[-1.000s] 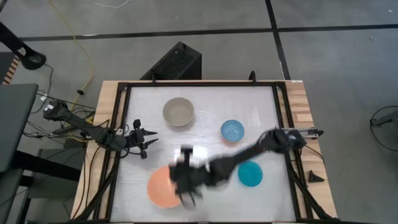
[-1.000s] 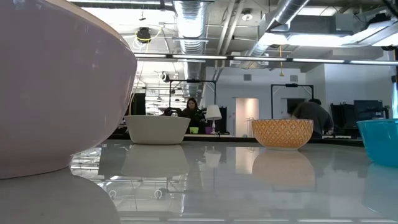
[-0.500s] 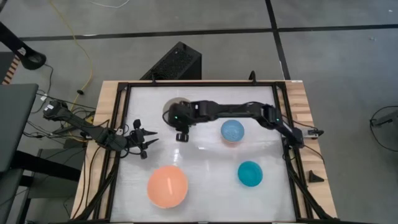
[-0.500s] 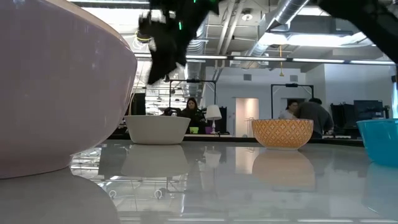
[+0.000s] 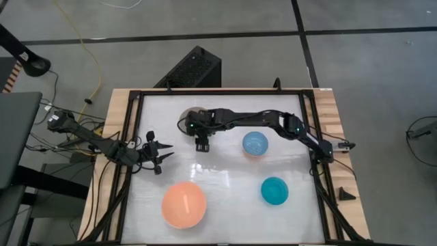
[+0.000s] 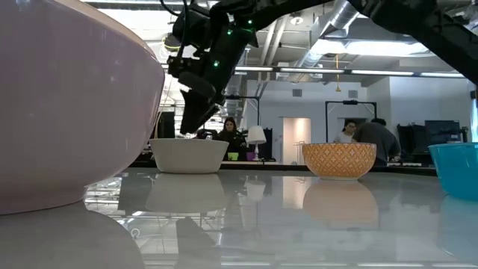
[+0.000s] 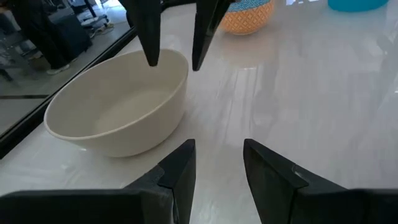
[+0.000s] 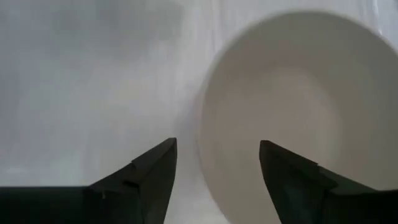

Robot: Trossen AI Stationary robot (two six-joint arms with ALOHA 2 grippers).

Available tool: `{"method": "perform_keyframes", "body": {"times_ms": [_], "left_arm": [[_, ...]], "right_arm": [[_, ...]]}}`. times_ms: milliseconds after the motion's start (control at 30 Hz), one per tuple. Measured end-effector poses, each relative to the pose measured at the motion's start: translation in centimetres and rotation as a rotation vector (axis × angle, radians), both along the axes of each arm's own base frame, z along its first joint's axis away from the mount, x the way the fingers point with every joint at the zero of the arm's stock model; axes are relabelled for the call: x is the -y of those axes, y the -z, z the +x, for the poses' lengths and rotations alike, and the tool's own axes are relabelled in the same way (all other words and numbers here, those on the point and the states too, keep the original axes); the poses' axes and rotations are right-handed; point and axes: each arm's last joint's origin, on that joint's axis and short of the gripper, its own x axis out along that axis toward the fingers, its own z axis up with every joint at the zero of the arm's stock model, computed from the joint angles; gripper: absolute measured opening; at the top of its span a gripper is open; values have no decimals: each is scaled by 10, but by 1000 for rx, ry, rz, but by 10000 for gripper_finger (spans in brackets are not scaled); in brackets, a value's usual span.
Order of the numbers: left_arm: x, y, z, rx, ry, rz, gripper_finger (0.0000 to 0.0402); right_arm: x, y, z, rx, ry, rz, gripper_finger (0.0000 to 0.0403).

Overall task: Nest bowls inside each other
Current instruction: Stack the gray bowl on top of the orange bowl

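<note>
A grey-beige bowl stands on its base at the table's far middle, mostly hidden under my right arm in the high view. My right gripper hovers open just above its near rim, one finger over the hollow and one outside, touching nothing. A salmon-pink bowl stands near left, a teal bowl near right, and a light blue bowl right of centre. My left gripper waits open at the table's left side.
Black frame rails run around the white tabletop. A black box stands beyond the far edge. People sit and stand in the room behind the table. Bare tabletop lies between the bowls at the middle.
My right gripper has swung from above the salmon-pink bowl toward the table's far edge to the grey-beige bowl, then sunk down close over its rim. No bowl has moved.
</note>
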Motion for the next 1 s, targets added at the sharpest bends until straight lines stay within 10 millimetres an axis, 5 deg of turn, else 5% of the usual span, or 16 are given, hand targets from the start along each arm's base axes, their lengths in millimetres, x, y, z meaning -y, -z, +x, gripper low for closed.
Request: {"method": "perform_keyframes", "body": {"times_ms": [333, 467, 700, 867, 1000], "left_arm": [[0, 0, 0, 2, 1, -1, 125], [0, 0, 0, 1, 0, -1, 125], [0, 0, 0, 0, 0, 0, 125], [0, 0, 0, 0, 0, 0, 125], [0, 0, 0, 0, 0, 0, 125]], "right_arm": [[4, 44, 17, -12, -36, -18, 258], [3, 55, 20, -24, -23, -59, 217], [-5, 29, 19, -19, -7, -143, 30], [-17, -10, 18, 22, 10, -121, 31], [-48, -39, 6, 36, -18, -103, 29]]}}
